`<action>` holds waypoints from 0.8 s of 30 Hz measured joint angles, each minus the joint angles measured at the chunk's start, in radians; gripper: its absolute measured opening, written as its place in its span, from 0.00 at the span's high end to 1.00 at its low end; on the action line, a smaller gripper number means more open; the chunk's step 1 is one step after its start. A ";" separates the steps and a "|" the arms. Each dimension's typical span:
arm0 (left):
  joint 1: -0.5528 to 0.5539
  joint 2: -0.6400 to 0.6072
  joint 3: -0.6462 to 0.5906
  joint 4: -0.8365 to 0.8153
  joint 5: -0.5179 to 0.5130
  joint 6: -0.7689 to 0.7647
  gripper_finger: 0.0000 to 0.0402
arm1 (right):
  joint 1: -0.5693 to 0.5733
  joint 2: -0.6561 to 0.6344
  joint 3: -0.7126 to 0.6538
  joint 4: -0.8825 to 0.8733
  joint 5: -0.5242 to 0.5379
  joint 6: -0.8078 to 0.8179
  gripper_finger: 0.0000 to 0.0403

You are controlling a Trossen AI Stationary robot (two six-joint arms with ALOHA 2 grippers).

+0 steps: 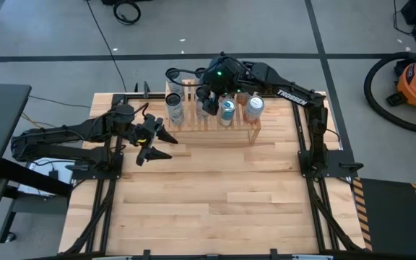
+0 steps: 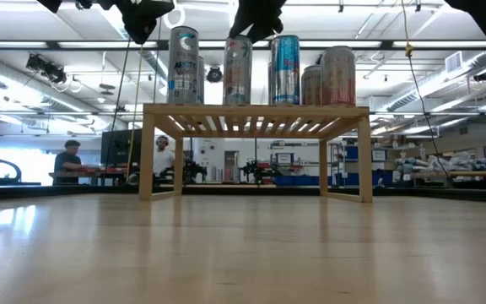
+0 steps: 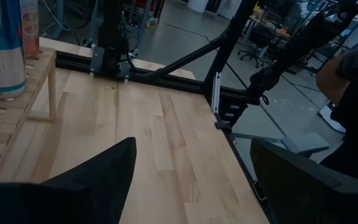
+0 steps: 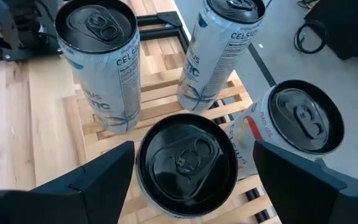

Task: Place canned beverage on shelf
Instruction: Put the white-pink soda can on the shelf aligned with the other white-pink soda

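Observation:
The light wooden shelf (image 1: 219,131) stands at the table's far middle, its slatted top (image 2: 256,114) carrying several tall cans. My right gripper (image 4: 191,158) is open above the shelf (image 1: 206,101). Its fingers stand on either side of the top of a black-topped can (image 4: 185,162), which stands upright on the slats (image 2: 237,72). Around it stand two white Celsius cans (image 4: 98,62) (image 4: 222,50) and a red-and-white can (image 4: 297,124). My left gripper (image 1: 165,146) is open and empty, just left of the shelf and above the table (image 3: 191,180).
A teal can (image 1: 227,108) and a silver-topped can (image 1: 255,107) stand on the right part of the shelf. Black frame rails (image 1: 313,144) run along the table's sides. The near half of the table (image 1: 215,209) is bare wood. People show in the room behind (image 2: 163,156).

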 joint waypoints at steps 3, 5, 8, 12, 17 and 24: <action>0.000 0.000 0.000 0.000 0.000 0.000 0.21 | 0.000 0.000 0.000 0.000 0.003 0.000 0.17; 0.000 0.000 0.000 0.000 0.000 0.000 0.21 | 0.000 0.000 0.000 -0.004 0.003 -0.004 0.18; 0.000 0.000 0.000 0.000 0.000 0.000 0.21 | 0.000 0.000 0.000 -0.024 0.001 -0.024 0.21; 0.000 0.000 0.000 -0.001 0.000 0.000 0.21 | 0.000 0.000 0.000 -0.038 0.002 -0.059 0.28; 0.000 0.000 0.000 -0.002 0.000 0.000 0.21 | 0.001 -0.001 0.001 -0.051 0.033 -0.111 0.33; 0.000 0.000 0.000 -0.005 0.000 0.000 0.21 | 0.010 -0.003 0.002 -0.084 0.038 -0.166 0.37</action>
